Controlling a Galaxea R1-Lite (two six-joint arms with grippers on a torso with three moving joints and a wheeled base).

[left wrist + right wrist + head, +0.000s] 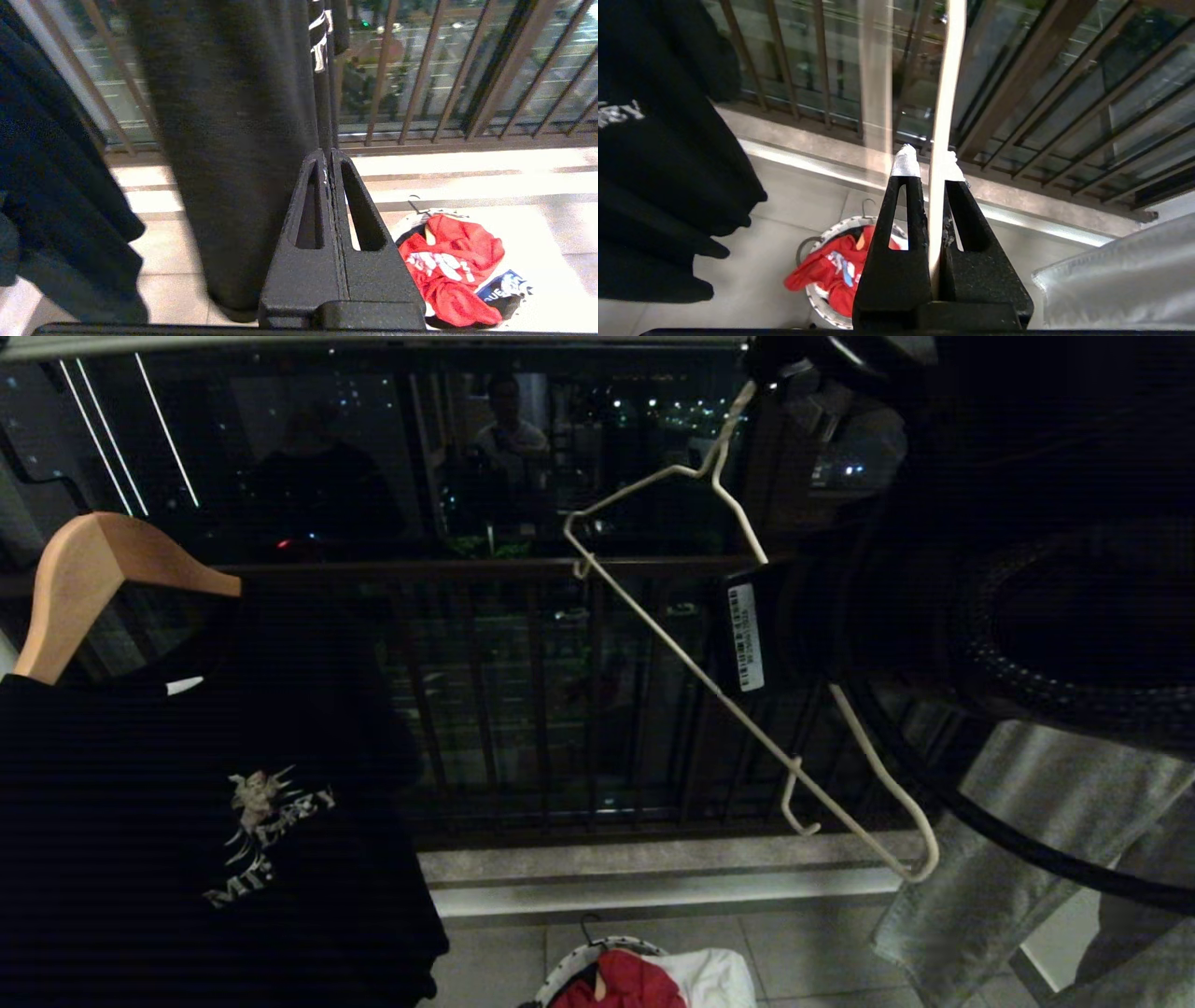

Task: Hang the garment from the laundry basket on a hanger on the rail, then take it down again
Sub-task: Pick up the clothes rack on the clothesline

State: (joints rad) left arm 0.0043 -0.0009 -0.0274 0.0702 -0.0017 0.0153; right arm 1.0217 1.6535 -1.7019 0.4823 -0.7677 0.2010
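Right gripper (930, 170): jaws clamped on a wire of the white hanger (747, 709), which sits tilted in open air before the window railing (523, 709). Left gripper (331, 163): jaws shut, empty. Red garment (831, 275) lies in the laundry basket (822, 298) on the floor, spilling over its rim, well apart from the black T-shirt (187, 821).

Thin white wire hanger (709, 681); red cloth garment (448, 266); matt black claw (928, 161).

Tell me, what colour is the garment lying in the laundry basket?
Red with white lettering; the garment shows best in the left wrist view.
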